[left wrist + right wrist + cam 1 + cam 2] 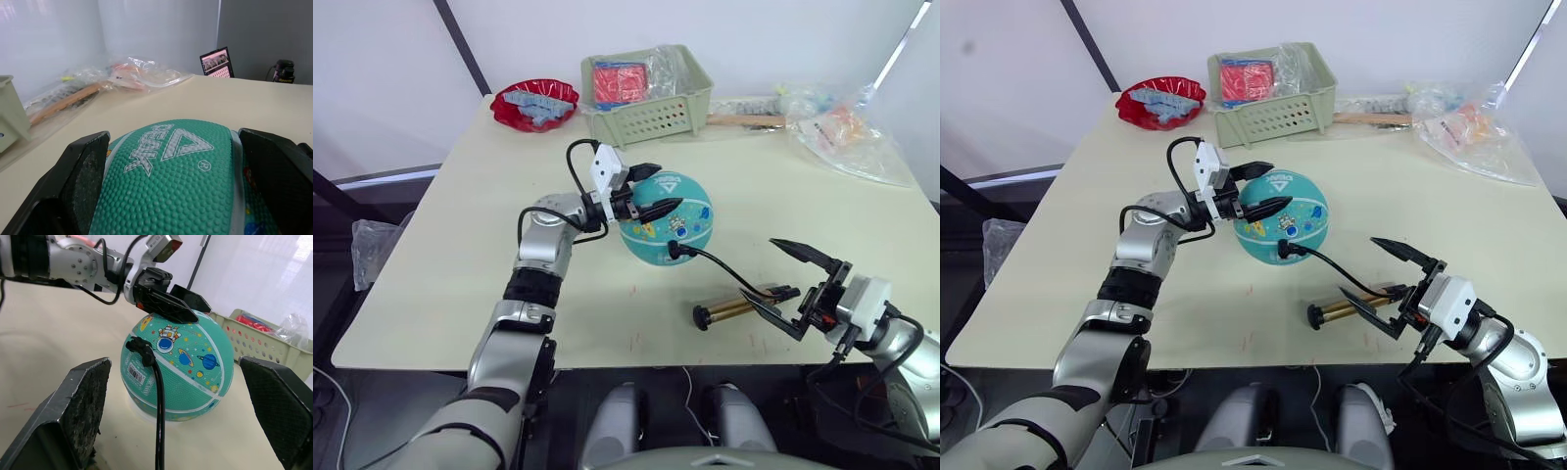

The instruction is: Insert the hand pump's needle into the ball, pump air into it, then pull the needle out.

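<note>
The hand pump (736,309) lies on the table (440,274) beside the ball (666,219), light, slick, rigid metal; take its hose's end at the ball with your wide-open right gripper (788,290) while the left gripper (651,192) straddles the ball.

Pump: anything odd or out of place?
Nothing damaged. The pump lies flat on the table, its hose plugged into the ball, unheld. Left gripper straddles the ball; right gripper is open near the pump.
</note>
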